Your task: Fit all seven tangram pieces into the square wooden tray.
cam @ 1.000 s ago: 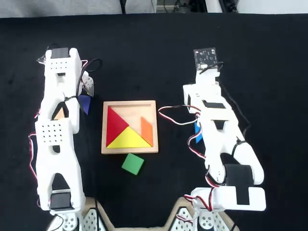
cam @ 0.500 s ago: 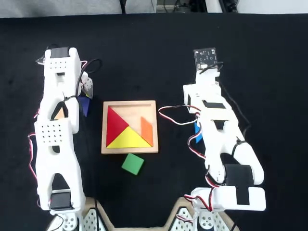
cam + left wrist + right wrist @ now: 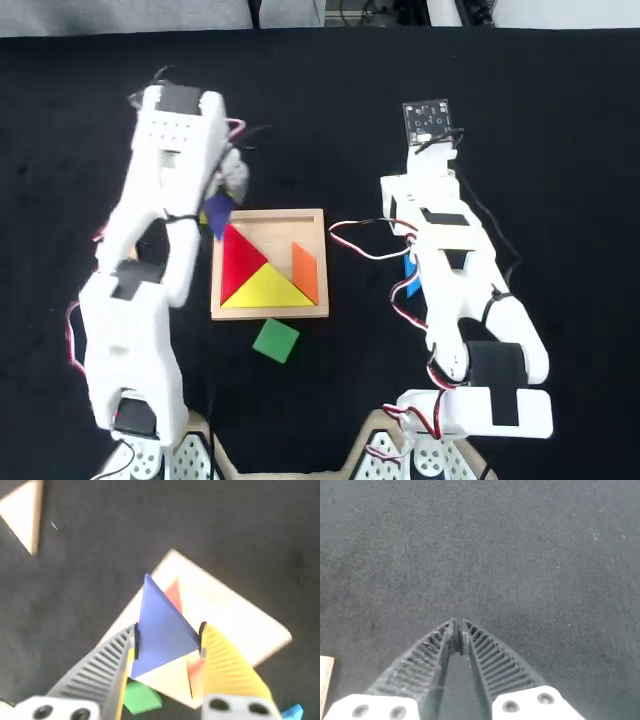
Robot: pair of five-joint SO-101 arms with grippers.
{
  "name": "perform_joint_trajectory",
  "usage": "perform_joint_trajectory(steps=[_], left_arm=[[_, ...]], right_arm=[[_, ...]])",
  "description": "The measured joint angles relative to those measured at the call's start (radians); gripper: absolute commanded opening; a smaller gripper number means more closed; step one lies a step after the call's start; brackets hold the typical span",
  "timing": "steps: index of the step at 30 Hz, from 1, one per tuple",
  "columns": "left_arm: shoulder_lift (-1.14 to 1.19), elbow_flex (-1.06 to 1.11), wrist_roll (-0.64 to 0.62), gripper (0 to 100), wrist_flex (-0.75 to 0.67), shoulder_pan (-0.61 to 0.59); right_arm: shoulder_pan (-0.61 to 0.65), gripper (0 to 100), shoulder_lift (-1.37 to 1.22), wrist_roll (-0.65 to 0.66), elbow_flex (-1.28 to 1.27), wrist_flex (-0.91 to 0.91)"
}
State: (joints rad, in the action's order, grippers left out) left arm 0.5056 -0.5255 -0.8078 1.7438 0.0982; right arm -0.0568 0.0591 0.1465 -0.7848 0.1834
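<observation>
Since a second ago my left arm has swung in from the side, carrying the blue triangle [image 3: 217, 213] over to the tray [image 3: 270, 214].

- Nearest me: green square [image 3: 275, 340] on the black worktop [image 3: 560, 200], just outside the tray's near edge.
- Tray holds red triangle [image 3: 240, 262], yellow triangle [image 3: 266, 290] and orange piece [image 3: 305, 272].
- Light-blue piece [image 3: 410, 275] partly under the right arm.
- Left fingers [image 3: 212, 647] clamp the blue triangle by its edges, at the tray's far-left corner.
- Right fingers [image 3: 490, 655] pressed together, nothing between them, over bare worktop.
</observation>
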Motion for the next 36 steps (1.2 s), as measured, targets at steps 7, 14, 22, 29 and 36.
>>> perform_joint_trajectory(steps=[7, 14, 22, 29, 36], left_arm=[[-0.017, 0.095, -0.192, 12, -0.078, 0.169], [-0.017, 0.097, -0.233, 11, -0.160, 0.324], [0.043, 0.107, -0.344, 11, -0.302, 0.298], [0.133, 0.109, -0.414, 11, -0.316, 0.301], [0.153, 0.077, -0.420, 12, -0.316, 0.298]], right_arm=[[-0.087, 1.2, 0.000, -0.107, 0.000, -0.051], [-0.091, 1.2, 0.000, -0.120, 0.000, -0.054], [-0.095, 1.2, 0.000, -0.120, 0.000, -0.054], [-0.095, 1.2, 0.000, -0.120, 0.000, -0.054], [-0.095, 1.2, 0.000, -0.120, 0.000, -0.054]])
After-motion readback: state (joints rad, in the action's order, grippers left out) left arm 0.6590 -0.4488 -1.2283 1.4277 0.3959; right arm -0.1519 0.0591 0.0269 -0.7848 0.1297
